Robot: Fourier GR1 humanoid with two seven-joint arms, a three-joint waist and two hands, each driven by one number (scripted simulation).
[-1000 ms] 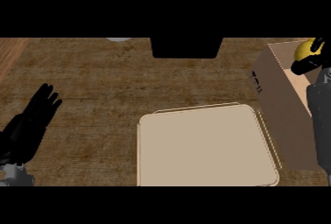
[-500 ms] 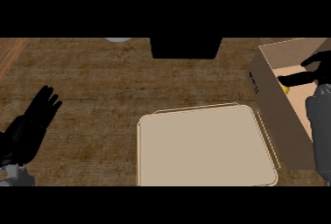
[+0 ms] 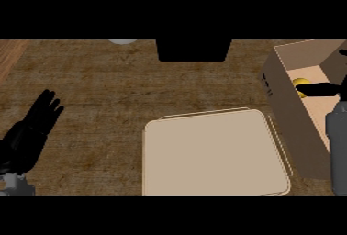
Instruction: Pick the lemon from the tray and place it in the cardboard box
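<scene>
We find the lemon [image 3: 299, 83], small and yellow, inside the cardboard box [image 3: 288, 110], close to its left wall and partly covered by the right hand [image 3: 324, 89]. The box is brown and open-topped, standing upright on the desk [image 3: 95, 92] at the view's right edge, which cuts it off. The tray [image 3: 213, 156] is pale beige, rectangular with rounded corners, lying flat just beside the box's left wall.

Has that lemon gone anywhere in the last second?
Yes. The lemon was up by the box's top rim. It now sits lower, inside the box walls, let go by the right hand.
</scene>
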